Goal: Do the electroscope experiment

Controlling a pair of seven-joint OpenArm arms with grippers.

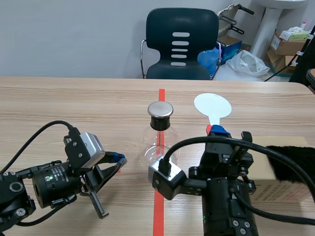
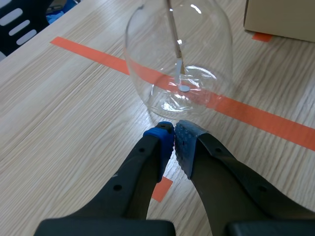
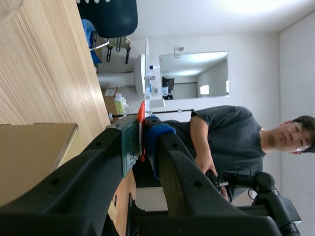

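The electroscope is a clear glass flask (image 1: 147,147) with a metal cap (image 1: 161,109), standing on the red centre tape. My left gripper (image 1: 118,158) rests low on the table just left of the flask, shut on nothing. In the left wrist view its pads meet (image 2: 173,142) right before the flask (image 2: 179,59), whose inner rod (image 2: 173,39) shows. My right gripper (image 1: 212,130) is shut on the handle of a white round paddle (image 1: 212,105), held flat right of the flask. The right wrist view shows the paddle (image 3: 146,73) edge-on between the fingers (image 3: 142,130).
A cardboard box (image 1: 275,182) with black fur (image 1: 295,160) on it lies at the right, beside my right arm; the box (image 2: 280,17) is to the right of the flask. A dark chair (image 1: 181,44) stands behind the table. A person (image 3: 231,142) is off to the side.
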